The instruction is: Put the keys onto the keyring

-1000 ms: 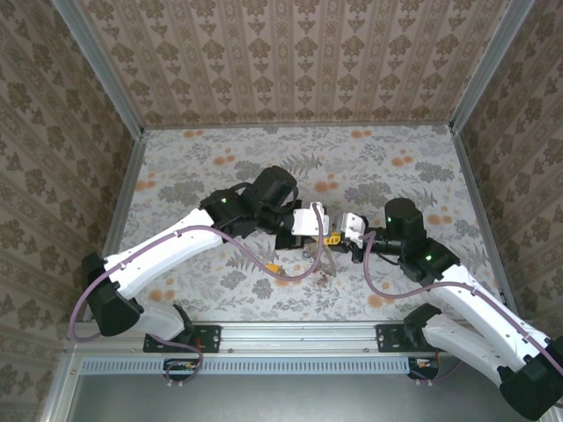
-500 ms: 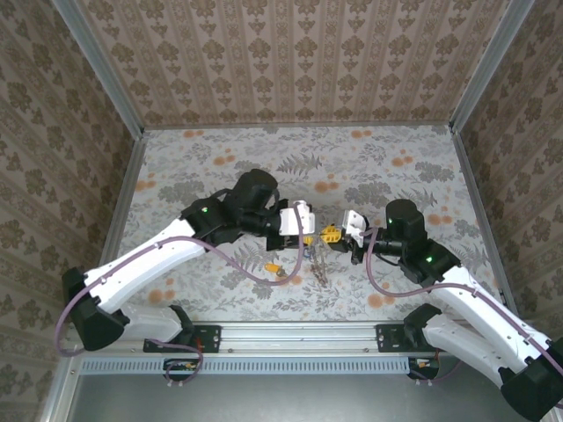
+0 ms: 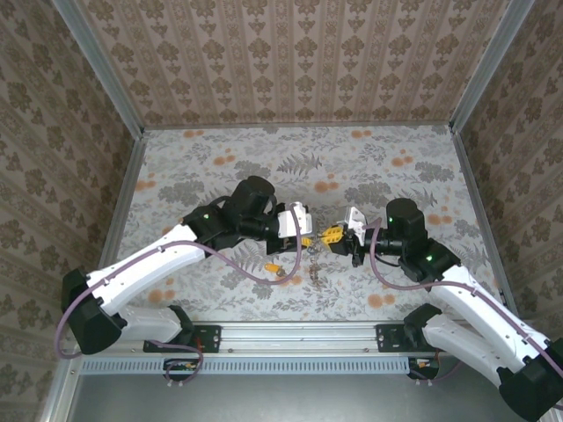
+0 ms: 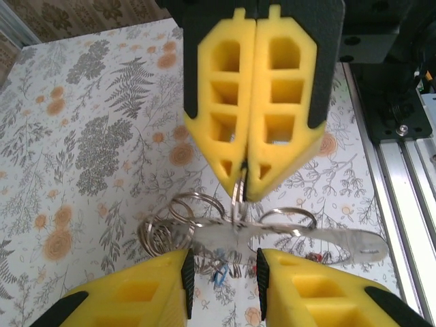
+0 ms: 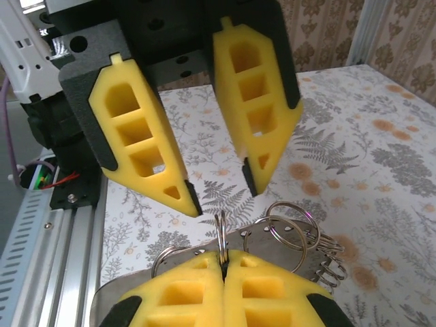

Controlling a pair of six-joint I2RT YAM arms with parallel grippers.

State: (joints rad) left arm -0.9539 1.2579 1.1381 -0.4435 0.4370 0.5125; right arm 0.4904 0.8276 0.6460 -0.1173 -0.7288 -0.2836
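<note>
Pads (image 5: 170, 293) of the right gripper (image 5: 223, 255) are pressed flat together, and a thin metal loop, the keyring (image 5: 220, 233), is pinched edge-on at their very tips. Across from it, the left gripper (image 5: 219, 194) is held with its fingers well parted, the two yellow tips set to either side just beyond the top of the loop and not touching it.

From the left wrist the same meeting is seen the other way round. The left gripper (image 4: 223, 257) is spread at the bottom of the view, and the right gripper (image 4: 240, 194) is clamped on the keyring (image 4: 236, 199) straight ahead. Just under the pinch, a bunch of coiled split rings (image 4: 197, 212) and a flat metal tag (image 4: 327, 240) with a slot at one end are gathered. A blue fleck (image 4: 219, 276) and a red fleck (image 4: 313, 257) are glimpsed beneath them, too small to be named with certainty.

From above, the left gripper (image 3: 304, 239) and the right gripper (image 3: 335, 235) are seen nose to nose over the near middle of the floral table (image 3: 396, 176), with the keyring (image 3: 315, 264) and its bunch hanging between and below them. Whether the bunch touches the table cannot be told. A yellow-headed key (image 3: 274, 266) is seen lying on the table near the left gripper, apart from the bunch.
</note>
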